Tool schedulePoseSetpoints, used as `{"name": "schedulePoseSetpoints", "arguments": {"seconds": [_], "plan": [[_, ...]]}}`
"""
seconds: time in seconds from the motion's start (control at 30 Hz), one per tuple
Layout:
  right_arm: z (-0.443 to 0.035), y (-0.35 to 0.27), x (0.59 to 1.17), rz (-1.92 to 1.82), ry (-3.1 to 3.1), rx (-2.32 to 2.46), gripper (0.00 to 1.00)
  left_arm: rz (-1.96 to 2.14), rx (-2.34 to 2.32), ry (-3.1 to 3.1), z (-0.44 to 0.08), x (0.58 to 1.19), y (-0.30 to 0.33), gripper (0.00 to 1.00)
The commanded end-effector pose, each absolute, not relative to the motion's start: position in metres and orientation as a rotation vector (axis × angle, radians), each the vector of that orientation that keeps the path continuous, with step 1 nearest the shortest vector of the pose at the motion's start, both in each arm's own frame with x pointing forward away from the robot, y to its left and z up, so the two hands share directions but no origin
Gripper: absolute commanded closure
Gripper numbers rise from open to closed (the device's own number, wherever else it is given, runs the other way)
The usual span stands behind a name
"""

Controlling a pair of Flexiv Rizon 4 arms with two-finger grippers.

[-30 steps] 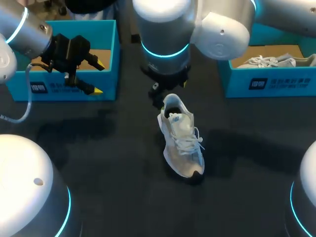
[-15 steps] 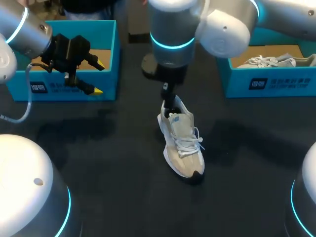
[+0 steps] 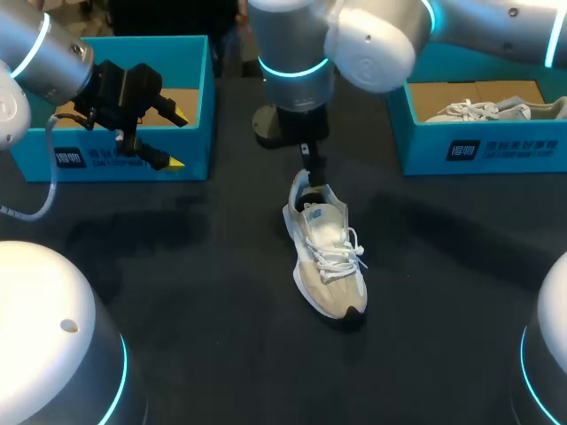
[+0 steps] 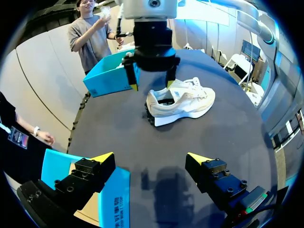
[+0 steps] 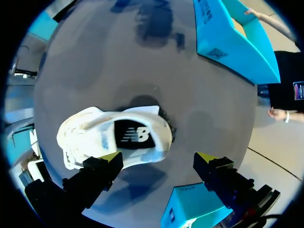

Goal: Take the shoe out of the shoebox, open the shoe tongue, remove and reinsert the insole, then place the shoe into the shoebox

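While the white sneaker is set upright on the black table between the left shoebox and the right shoebox, the right gripper is held spread wide just above its heel, nothing grasped; the left gripper is likewise spread wide and empty, over the left shoebox's front wall.

Dark table holds shoe, left shoebox, right shoebox.
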State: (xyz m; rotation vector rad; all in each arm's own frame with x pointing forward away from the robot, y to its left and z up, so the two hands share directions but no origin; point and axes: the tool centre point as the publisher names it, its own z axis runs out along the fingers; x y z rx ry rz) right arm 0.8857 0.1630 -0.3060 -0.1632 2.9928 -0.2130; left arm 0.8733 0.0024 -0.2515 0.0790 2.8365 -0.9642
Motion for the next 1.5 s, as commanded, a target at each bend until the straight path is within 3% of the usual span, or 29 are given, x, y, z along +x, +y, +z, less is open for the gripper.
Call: {"name": "schedulePoseSetpoints", "arguments": {"seconds": [0.03, 0.93, 0.97, 1.1, 1.27, 1.3, 1.33, 1.4, 1.5], "plan": [[-0.319, 0.172, 0.896, -0.227, 2.996, -0.148, 0.00, -0.961, 0.079, 2.838, -0.251, 0.873, 0.003, 0.00], [-0.372, 0.161, 0.919, -0.280, 2.955, -0.189, 0.00, -0.961, 0.079, 2.838, -0.251, 0.873, 0.003, 0.00], [-0.373, 0.160, 0.919, -0.284, 2.957, -0.193, 0.04, -0.961, 0.079, 2.838, -0.251, 0.873, 0.003, 0.00], [-0.375, 0.159, 0.916, -0.271, 2.965, -0.201, 0.49, -0.961, 0.079, 2.838, -0.251, 0.873, 0.003, 0.00], [-0.379, 0.162, 0.913, -0.269, 2.976, -0.206, 0.54, -0.961, 0.079, 2.838, -0.251, 0.873, 0.003, 0.00], [-0.380, 0.162, 0.913, -0.269, 2.979, -0.202, 0.58, -0.961, 0.079, 2.838, -0.251, 0.873, 0.003, 0.00], [-0.381, 0.161, 0.912, -0.270, 2.982, -0.197, 0.69, -0.961, 0.079, 2.838, -0.251, 0.873, 0.003, 0.00], [-0.380, 0.160, 0.911, -0.265, 2.986, -0.179, 1.00, -0.961, 0.079, 2.838, -0.251, 0.873, 0.003, 0.00], [-0.377, 0.160, 0.909, -0.253, 2.984, -0.153, 1.00, -0.961, 0.079, 2.838, -0.251, 0.873, 0.003, 0.00]]}}
